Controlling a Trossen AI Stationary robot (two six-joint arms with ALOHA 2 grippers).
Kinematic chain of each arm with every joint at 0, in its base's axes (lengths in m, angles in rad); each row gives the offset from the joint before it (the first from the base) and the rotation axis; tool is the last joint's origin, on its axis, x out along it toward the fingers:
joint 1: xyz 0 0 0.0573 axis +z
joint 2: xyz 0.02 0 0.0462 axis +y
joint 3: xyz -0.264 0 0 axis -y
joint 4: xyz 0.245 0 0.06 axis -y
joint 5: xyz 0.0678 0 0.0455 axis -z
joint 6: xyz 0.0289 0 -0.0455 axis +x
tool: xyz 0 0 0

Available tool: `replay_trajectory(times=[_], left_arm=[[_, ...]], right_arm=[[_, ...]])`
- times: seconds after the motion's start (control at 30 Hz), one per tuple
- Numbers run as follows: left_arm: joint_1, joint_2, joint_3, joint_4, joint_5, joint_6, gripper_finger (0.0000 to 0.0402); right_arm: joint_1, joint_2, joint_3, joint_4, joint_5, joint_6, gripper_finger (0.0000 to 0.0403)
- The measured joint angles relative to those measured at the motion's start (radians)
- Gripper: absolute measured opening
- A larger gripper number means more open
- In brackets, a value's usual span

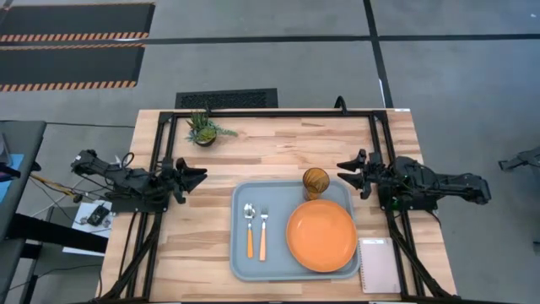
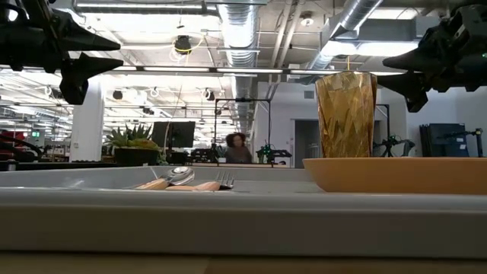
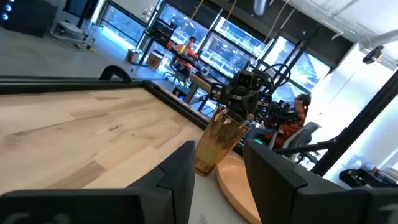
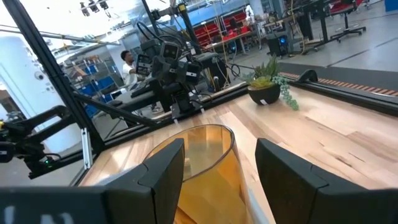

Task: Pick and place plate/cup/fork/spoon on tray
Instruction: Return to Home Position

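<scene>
The blue-grey tray (image 1: 239, 253) lies on the table's near middle. On it lie the orange plate (image 1: 321, 236), the spoon (image 1: 250, 228) and the fork (image 1: 263, 233), side by side at its left. The amber ribbed cup (image 1: 315, 181) stands upright on the tray's far edge, beside the plate; it also shows in the low view (image 2: 346, 114). My left gripper (image 1: 198, 176) is open and empty, raised left of the tray. My right gripper (image 1: 344, 173) is open and empty, raised just right of the cup (image 4: 199, 168).
A small potted green plant (image 1: 203, 130) stands at the table's far left. A white spiral notepad (image 1: 379, 265) lies right of the tray at the near edge. Bare wood lies between the plant and the tray.
</scene>
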Motion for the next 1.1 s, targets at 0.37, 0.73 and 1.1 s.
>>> replay_trajectory(times=[0.37, 0.73, 1.1], left_arm=[[0.0, -0.007, 0.017, 0.457, 0.024, 0.048, 0.0124], [0.0, 0.001, 0.111, 1.209, -0.094, 0.061, 0.0124], [0.0, 0.0, 0.114, 1.325, -0.342, 0.061, 0.0124]], right_arm=[[0.0, 0.0, 0.0, -0.002, 0.0, 0.0, 0.0221], [0.0, 0.002, -0.001, -0.001, 0.001, 0.0, 0.0221], [0.0, 0.002, -0.001, -0.001, 0.001, 0.0, 0.0221]])
